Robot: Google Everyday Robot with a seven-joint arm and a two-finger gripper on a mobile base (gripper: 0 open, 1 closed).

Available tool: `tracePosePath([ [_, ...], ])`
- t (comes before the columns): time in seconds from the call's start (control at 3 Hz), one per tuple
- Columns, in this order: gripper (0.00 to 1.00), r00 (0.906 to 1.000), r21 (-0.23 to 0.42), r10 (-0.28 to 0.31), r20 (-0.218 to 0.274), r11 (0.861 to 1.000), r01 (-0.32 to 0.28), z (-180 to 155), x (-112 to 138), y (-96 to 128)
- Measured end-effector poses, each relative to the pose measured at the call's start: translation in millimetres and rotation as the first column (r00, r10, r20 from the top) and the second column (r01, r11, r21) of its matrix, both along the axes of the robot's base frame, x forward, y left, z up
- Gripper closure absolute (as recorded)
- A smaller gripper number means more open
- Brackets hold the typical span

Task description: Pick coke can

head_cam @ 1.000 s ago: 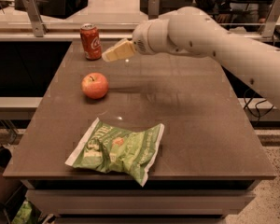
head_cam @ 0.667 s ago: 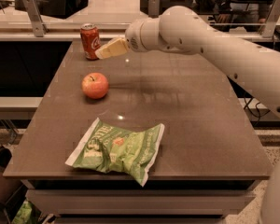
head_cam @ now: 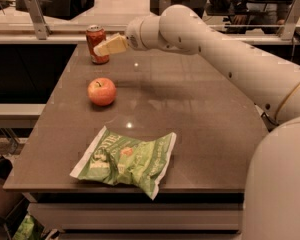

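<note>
The coke can (head_cam: 95, 43) is a small red can with a silver top, standing upright at the far left corner of the brown table (head_cam: 205, 129). My gripper (head_cam: 106, 47) has pale yellowish fingers at the end of the white arm that reaches in from the right. It is right beside the can's right side, overlapping it in this view. I cannot tell whether it touches the can.
A red-orange apple (head_cam: 101, 91) sits on the table in front of the can. A green chip bag (head_cam: 125, 160) lies near the front edge. Metal rails and a counter with dark equipment stand behind the table.
The arm has swung left across the table, and the gripper has closed in from a short gap to right against the can's right side. The can, apple and bag have not moved.
</note>
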State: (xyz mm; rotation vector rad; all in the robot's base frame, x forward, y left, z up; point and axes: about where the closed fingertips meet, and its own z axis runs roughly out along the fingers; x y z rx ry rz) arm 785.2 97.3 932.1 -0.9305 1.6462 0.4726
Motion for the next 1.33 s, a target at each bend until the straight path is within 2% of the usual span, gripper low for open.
tracePosePath([
  [0.33,0.0,0.9999,0.039,0.012,0.004,0.999,-0.012,-2,15,16],
  [1.0,0.0,0.9992,0.115,-0.023,-0.032,0.993,0.027,-30,46,39],
  [1.33,0.0,0.9993,0.114,-0.019,-0.032,0.993,0.023,-33,52,46],
])
